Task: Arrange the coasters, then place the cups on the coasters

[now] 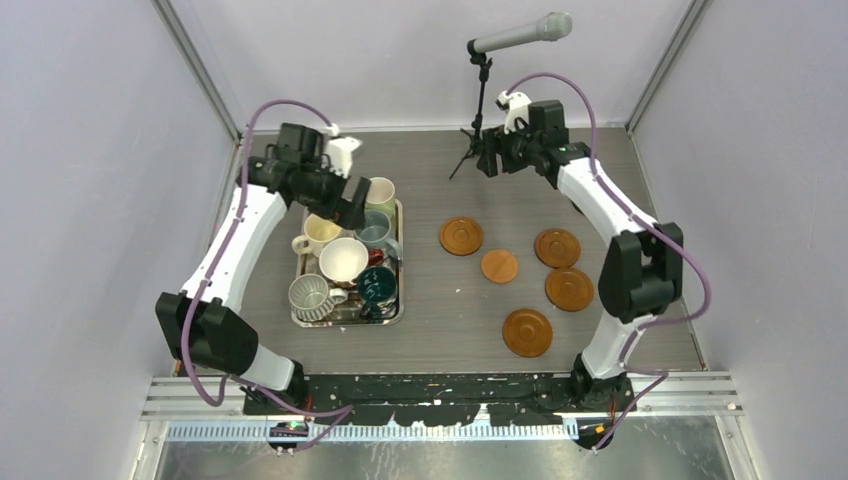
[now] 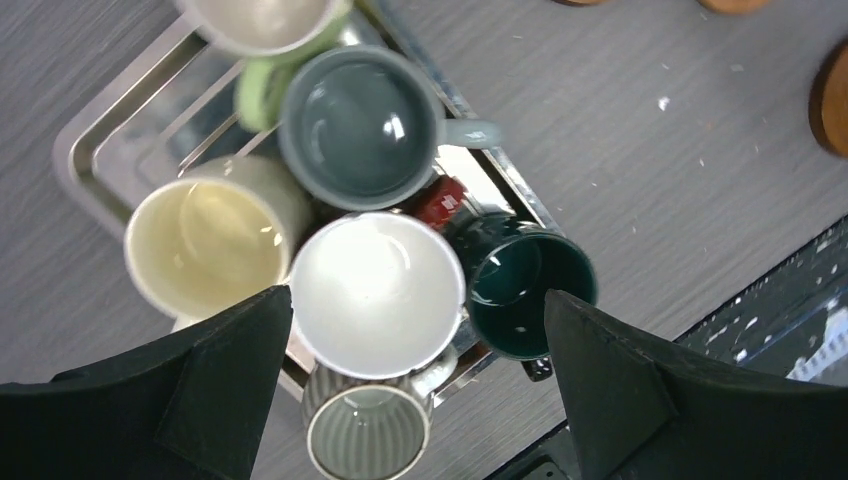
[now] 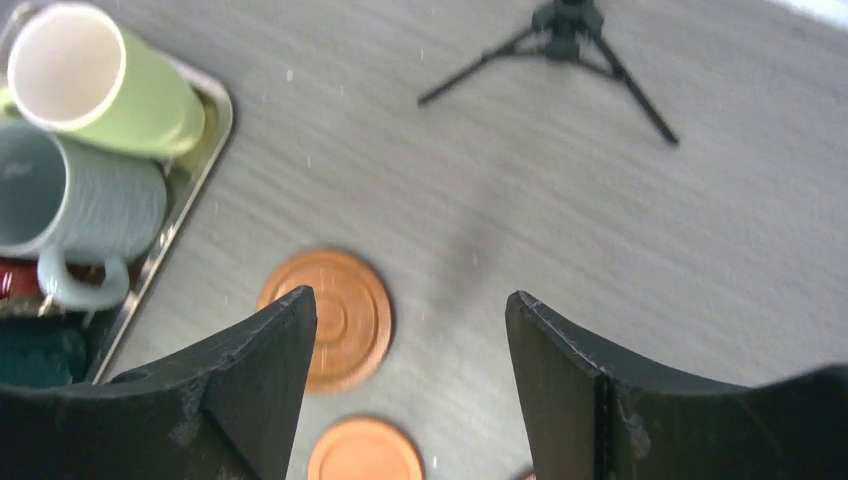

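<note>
The table (image 1: 440, 310) carries a steel tray (image 2: 150, 110) on its left side. Left gripper (image 2: 417, 300): jaws wide apart, empty, above the tray. Right gripper (image 3: 410, 296): jaws apart, empty, above bare table. Six cups (image 1: 343, 260) sit crowded in the tray. Five coasters (image 1: 527, 332) lie scattered at right.

Brown ringed coasters (image 1: 461, 236), teal cup (image 1: 378, 286) (ribbed grey cup (image 1: 310, 297) too).

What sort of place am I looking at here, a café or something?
Probably a robot test booth, not a café: two arms bolted to a table walled in by plain panels, a microphone on a stand, and mugs and coasters as practice props.
</note>
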Robot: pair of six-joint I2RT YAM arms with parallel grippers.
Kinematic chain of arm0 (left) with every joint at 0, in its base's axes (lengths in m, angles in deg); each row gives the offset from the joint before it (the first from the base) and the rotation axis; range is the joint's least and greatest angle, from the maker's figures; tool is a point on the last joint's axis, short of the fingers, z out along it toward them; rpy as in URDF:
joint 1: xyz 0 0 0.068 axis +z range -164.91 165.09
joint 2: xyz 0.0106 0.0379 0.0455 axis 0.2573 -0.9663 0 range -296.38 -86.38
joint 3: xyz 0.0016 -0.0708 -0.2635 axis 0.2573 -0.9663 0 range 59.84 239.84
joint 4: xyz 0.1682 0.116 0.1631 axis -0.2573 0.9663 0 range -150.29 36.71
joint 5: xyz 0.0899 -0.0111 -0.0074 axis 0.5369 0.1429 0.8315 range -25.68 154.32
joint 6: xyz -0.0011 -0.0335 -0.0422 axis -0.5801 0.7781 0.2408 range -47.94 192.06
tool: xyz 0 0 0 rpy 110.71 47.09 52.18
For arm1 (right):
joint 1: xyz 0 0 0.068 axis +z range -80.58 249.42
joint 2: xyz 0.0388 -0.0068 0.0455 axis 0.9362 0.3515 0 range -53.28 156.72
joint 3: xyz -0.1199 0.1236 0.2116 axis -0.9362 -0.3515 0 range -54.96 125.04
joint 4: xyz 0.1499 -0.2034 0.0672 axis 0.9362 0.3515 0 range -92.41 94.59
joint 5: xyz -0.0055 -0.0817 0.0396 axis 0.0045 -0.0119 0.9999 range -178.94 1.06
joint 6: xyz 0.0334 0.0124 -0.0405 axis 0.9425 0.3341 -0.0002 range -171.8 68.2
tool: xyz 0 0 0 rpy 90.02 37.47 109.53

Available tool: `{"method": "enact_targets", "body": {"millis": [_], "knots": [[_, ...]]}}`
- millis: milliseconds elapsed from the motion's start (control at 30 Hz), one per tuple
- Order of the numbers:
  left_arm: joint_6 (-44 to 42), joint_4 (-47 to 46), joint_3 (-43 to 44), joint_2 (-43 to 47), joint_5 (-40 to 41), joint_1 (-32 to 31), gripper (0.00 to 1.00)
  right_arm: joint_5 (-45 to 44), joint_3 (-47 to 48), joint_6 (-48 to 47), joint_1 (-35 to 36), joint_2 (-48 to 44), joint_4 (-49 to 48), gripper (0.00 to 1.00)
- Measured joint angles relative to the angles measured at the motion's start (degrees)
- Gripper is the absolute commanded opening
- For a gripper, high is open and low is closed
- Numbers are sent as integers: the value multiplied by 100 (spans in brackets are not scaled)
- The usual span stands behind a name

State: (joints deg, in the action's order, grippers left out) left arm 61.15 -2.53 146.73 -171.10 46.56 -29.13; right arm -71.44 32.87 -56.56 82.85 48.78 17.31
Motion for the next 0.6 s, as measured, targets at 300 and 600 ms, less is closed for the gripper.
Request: {"method": "enact_targets", "body": {"millis": [300,600], "knots": [[-315,-111,785,-848,726,-2076,98,260,-1237,-699,-1003,-1025,1550,73],[-267,-743,1563,-2778,1058,-3163,92,249,-2002,-1021,-1821,-1158,2092,70]]}}
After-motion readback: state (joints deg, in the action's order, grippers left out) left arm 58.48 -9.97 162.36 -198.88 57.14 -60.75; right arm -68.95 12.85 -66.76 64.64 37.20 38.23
